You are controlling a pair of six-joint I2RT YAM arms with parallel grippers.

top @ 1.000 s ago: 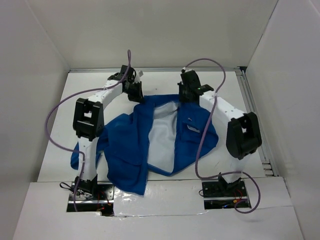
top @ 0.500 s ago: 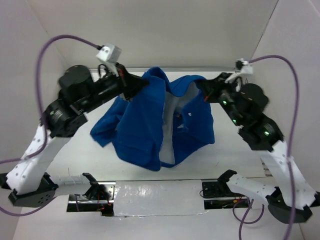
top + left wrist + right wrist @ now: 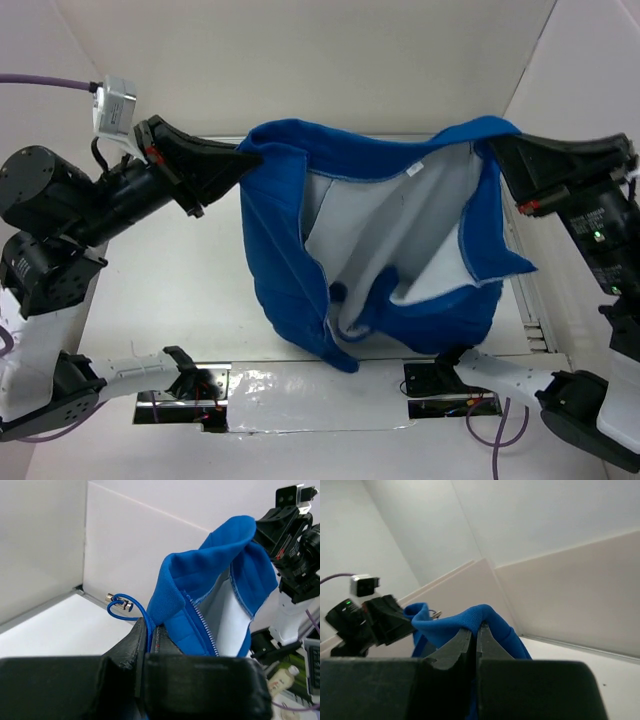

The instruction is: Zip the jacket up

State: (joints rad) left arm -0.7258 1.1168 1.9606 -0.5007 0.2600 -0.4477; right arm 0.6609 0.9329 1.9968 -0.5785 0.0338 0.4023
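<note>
Blue fleecy fabric, soft and thick: the jacket hangs stretched between both arms above the white table. Left gripper has its fingers pinched tight on one top edge, right gripper is pinched on the other. The front sags open with smooth white lining showing and silvery zipper teeth running down one edge. Plain white walls all round.

Obstacle: jacket, hung between left pincer and right pincer, curtaining mid-enclosure. Passage: above desk left of the cloth, under the left arm. Bounds: white walls on three sides
</note>
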